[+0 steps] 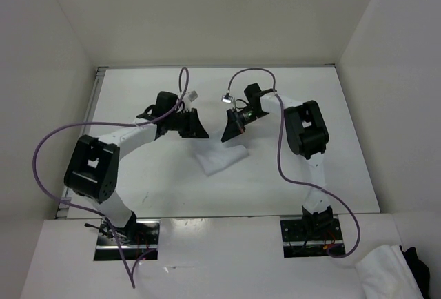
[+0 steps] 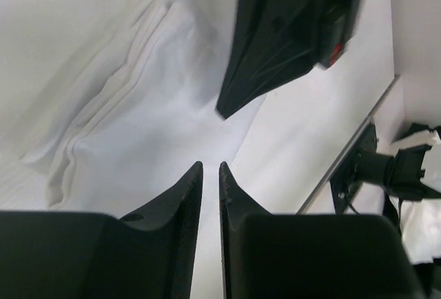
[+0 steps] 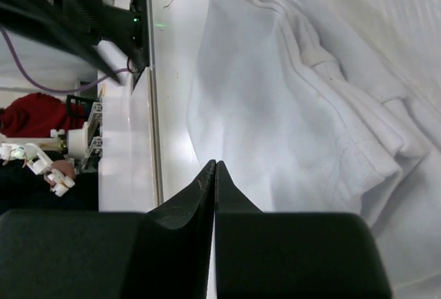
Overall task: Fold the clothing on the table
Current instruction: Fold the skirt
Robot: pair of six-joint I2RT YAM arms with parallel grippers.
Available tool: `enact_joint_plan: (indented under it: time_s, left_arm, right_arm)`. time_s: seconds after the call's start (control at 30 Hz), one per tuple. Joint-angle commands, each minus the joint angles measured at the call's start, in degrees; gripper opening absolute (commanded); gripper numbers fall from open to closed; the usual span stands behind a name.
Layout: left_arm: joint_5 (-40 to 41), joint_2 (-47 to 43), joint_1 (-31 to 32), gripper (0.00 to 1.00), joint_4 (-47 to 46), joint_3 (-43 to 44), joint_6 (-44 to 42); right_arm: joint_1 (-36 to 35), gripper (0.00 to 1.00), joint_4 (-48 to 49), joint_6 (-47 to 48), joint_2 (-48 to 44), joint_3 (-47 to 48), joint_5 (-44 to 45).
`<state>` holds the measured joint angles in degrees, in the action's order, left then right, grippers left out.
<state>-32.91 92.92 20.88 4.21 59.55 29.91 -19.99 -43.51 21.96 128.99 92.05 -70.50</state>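
**Folded white garment lying mid-table under two grippers**

The clothing point(image 1: 220, 158) is lying near the centre of the top view on the matte white table point(image 1: 138, 189) — a thin, soft bundle, its stacked hems showing as ridged layers along one edge. Its long axis is running left to right, tilting slightly up toward the right. The left gripper point(image 2: 210, 169) is hovering over it with black wedge fingers narrowly parted, pinching nothing; the right gripper point(image 3: 214, 166) is pressing its tips together, empty.
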Motion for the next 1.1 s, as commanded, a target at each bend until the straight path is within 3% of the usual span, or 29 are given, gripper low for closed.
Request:
enact_joint_plan:
  time_s: [0.0,0.27,0.73,0.93,1.07]
  left_arm:
    - [-9.00,5.84,-1.63,0.22,-1.83,-2.33,-3.62]
    - [-11.92,15.88,-4.09,0.25,0.98,1.62,-8.82]
    - [-12.97,18.26,-6.38,0.30,3.35,3.81,-10.93]
    - [-11.74,9.84,-6.38,0.31,6.77,9.97,-9.70]
    - [-11.22,9.29,-5.86,0.31,9.76,11.82,-9.70]
  right_arm:
    - [0.30,0.02,0.87,-0.07,-0.76,3.30,0.80]
    - [0.30,0.02,10.37,-12.01,4.77,7.43,4.57]
    - [0.92,0.01,9.42,-13.70,12.25,13.59,9.51]
    - [2.67,0.01,9.06,-7.56,-2.56,10.34,7.21]
    - [3.29,0.01,0.39,-0.09,-10.15,5.53,11.08]
